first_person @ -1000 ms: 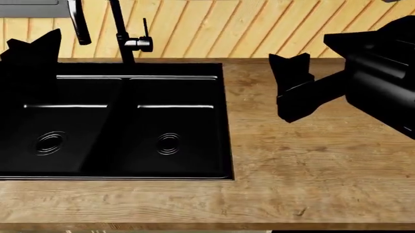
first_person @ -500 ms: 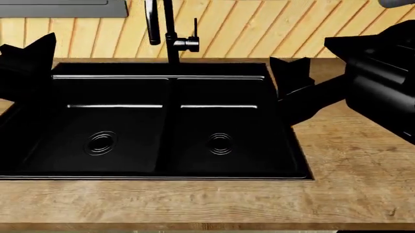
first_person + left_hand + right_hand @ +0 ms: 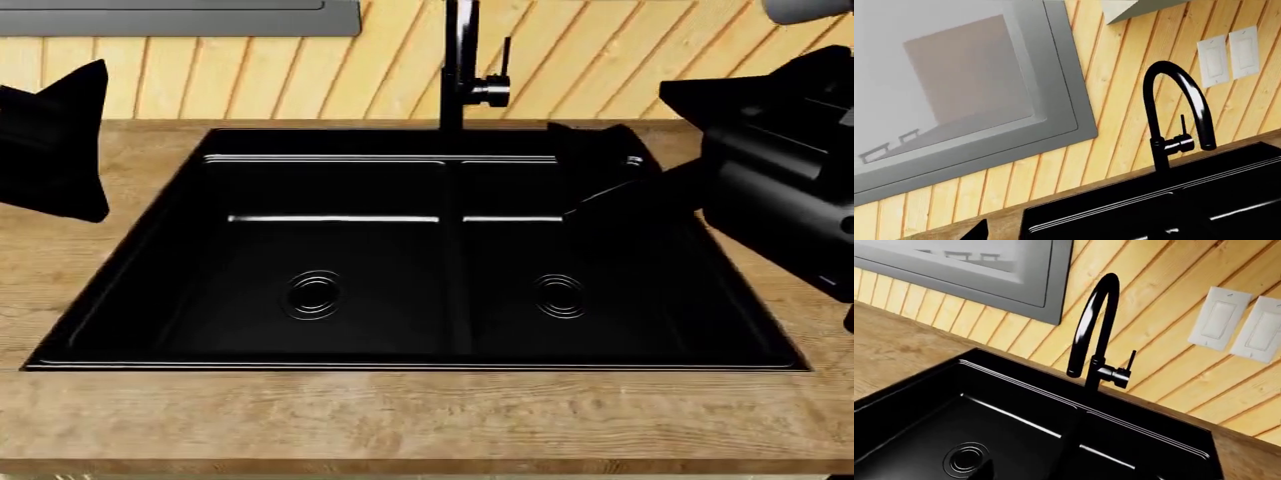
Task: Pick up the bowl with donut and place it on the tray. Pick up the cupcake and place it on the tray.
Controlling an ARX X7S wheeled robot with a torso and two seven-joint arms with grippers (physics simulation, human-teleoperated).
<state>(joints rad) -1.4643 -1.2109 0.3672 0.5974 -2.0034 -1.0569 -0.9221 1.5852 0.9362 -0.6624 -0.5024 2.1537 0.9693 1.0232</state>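
Bowl unseen; grippers [image 3: 54,140] over sink [image 3: 120,290].

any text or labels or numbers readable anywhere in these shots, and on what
None. No word, number, brand or sign shows in any view.
The black sink and faucet are unmarked.
The two white wall switches have blank faces.
The grey window frame and wood countertop carry no lettering.
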